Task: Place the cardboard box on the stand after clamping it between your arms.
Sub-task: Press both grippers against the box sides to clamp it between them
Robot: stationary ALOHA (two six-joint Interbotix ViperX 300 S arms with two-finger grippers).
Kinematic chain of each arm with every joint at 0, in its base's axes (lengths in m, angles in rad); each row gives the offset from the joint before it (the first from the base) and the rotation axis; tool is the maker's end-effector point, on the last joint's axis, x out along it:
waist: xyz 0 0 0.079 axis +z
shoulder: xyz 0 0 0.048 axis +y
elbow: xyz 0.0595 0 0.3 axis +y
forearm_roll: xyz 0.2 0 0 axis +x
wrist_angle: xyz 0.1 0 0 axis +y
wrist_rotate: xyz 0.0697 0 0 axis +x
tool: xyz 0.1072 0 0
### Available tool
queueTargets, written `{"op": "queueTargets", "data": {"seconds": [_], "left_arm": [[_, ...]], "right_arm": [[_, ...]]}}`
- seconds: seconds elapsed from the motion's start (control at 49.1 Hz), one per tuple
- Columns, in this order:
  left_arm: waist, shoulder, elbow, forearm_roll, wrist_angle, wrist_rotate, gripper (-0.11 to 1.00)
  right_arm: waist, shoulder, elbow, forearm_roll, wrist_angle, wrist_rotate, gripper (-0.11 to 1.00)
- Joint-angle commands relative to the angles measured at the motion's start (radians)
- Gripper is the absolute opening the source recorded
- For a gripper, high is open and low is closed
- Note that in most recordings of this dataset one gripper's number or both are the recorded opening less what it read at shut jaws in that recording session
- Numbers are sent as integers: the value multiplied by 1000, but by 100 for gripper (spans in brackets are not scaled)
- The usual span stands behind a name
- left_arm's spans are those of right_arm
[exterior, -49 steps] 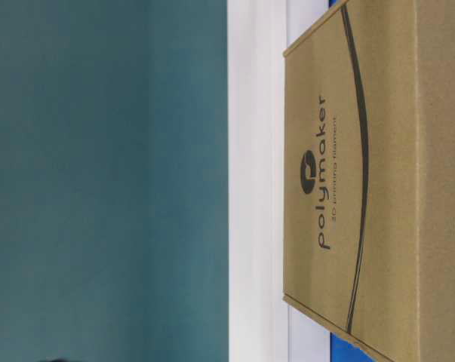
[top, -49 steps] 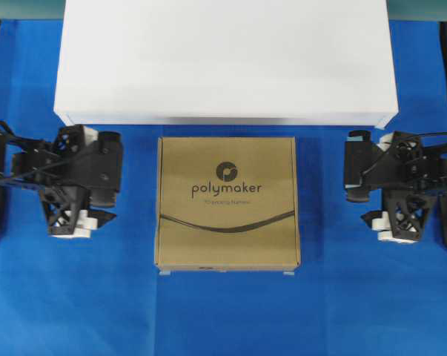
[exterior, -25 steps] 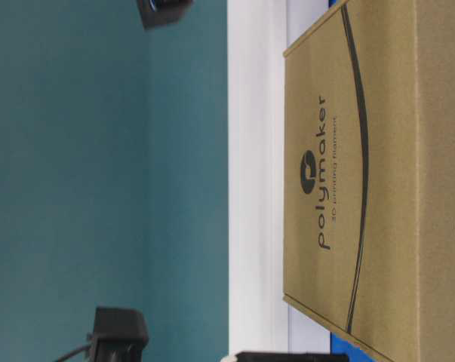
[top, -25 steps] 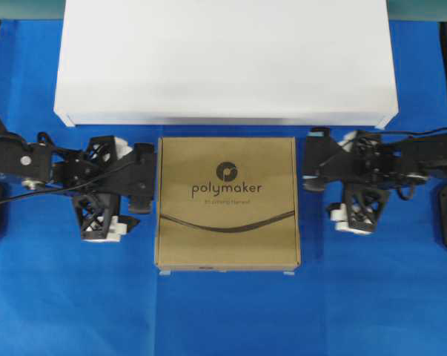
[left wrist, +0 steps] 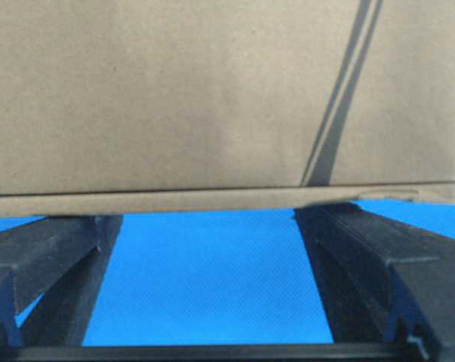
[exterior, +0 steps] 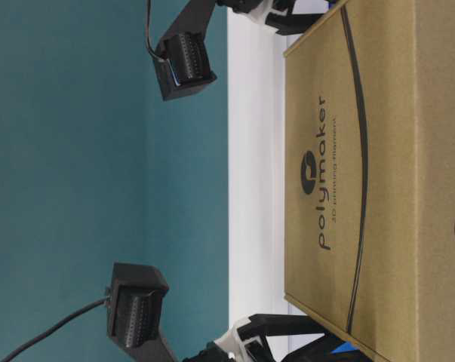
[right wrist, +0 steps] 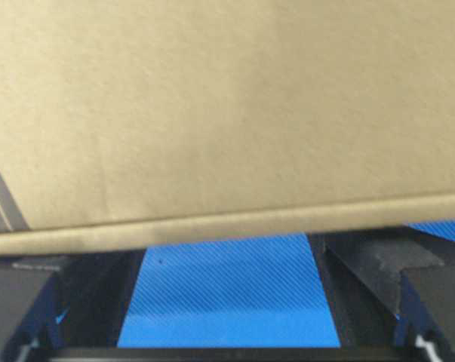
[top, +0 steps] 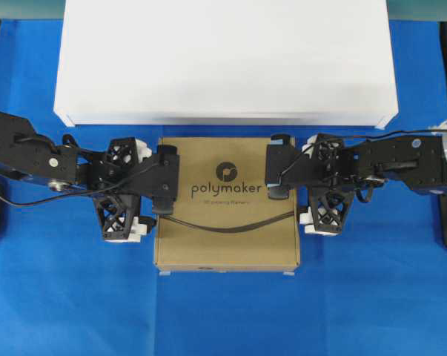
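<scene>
On the blue mat you see the left gripper (top: 158, 185), jaws apart, against the left edge of the cardboard box (top: 227, 237); the box lies just before the stand (top: 223, 63); the right gripper (top: 299, 178), jaws apart, meets its right edge.

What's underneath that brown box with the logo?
The cardboard box lies flat on the blue cloth, which shows all around it. Whatever sits directly beneath it is covered, so nothing else can be told.

My arms (top: 38, 152) are matte black, with thin black cables trailing along them. My grippers (top: 119, 219) have open lattice-patterned black frames and small white fittings.
</scene>
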Motion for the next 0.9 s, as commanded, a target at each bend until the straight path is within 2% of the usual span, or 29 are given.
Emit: {"op": "queueTargets", "data": {"seconds": [0.0, 0.265, 0.591, 0.754, 0.876], "left_arm": [[2, 3, -18, 2, -8, 5, 88], [2, 3, -20, 3, -8, 3, 88], [2, -2, -60, 3, 0, -3, 88], [2, -38, -126, 3, 61, -3, 88], [2, -81, -198, 3, 164, -3, 88]], "right_arm": [[5, -9, -25, -2, -20, -3, 99], [3, -12, -23, -2, -75, -17, 99], [-8, -26, -31, -2, -77, -38, 99], [-8, -77, -61, 5, -35, -49, 98], [-8, -141, -118, 8, 67, -51, 99]]}}
